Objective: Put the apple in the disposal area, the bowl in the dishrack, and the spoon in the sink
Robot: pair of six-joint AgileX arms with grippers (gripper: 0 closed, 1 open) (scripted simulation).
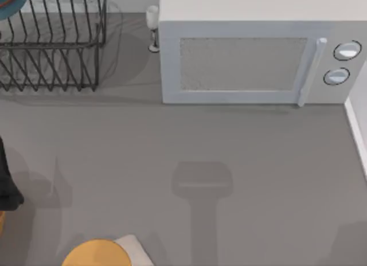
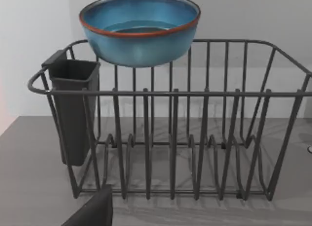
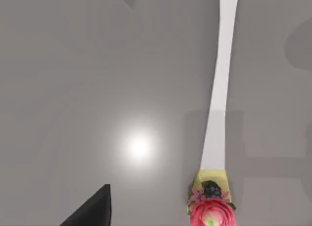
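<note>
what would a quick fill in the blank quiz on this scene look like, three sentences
1. The teal-blue bowl sits at the top of the black wire ____.
2. To the right of the dishrack in the top view stands a white ____ with two round knobs.
3. The dark cutlery holder hangs on the dishrack's ____ wall.

Missing words: dishrack; microwave; inner
</note>
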